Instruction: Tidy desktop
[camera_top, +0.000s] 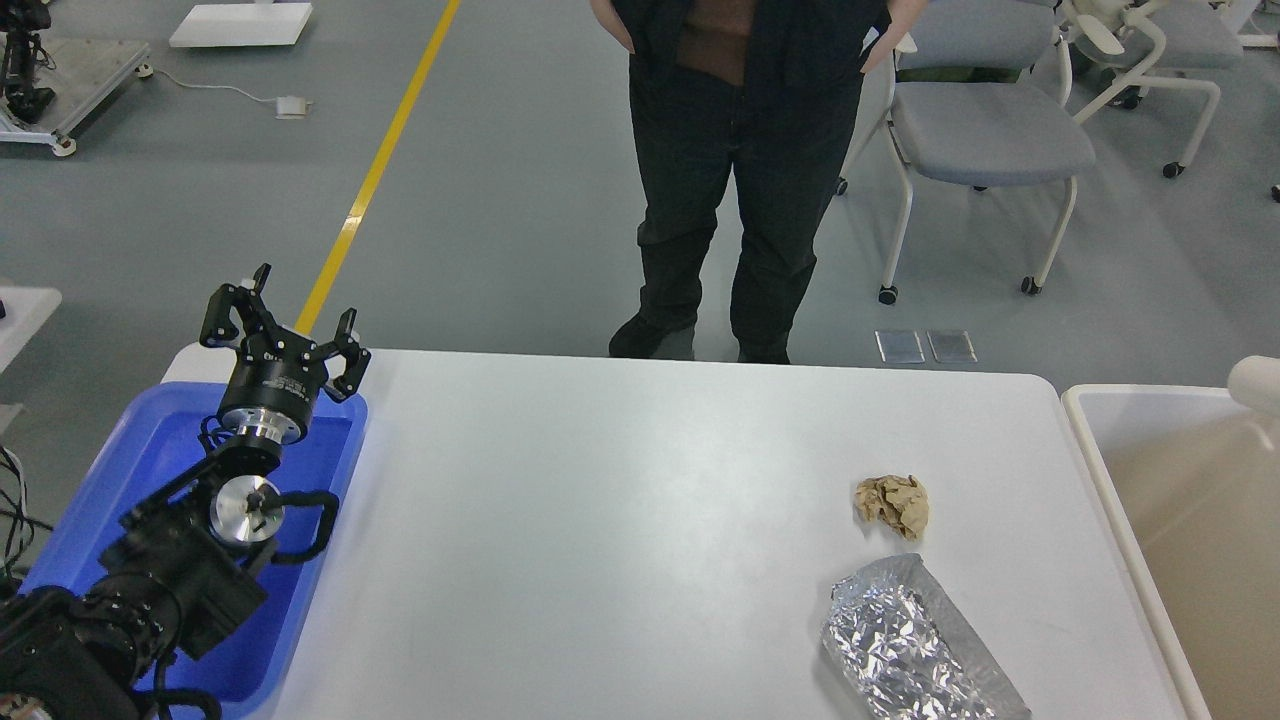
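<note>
The white desktop (600, 500) fills the middle of the head view. A crumpled ball of brown paper (892, 505) lies on it at the right. Just in front of that lies a crinkled silver foil bag (915, 645), running off the bottom edge. My left gripper (296, 310) is open and empty. It is raised over the far end of the blue tray (160, 450) at the desktop's left edge, far from both items. My right arm and gripper are out of view.
A cream-beige bin (1180, 520) stands against the desktop's right edge. A person in dark clothes (745, 170) stands close behind the far edge. Grey office chairs (985, 140) are behind at the right. A yellow floor line (375, 175) runs back left.
</note>
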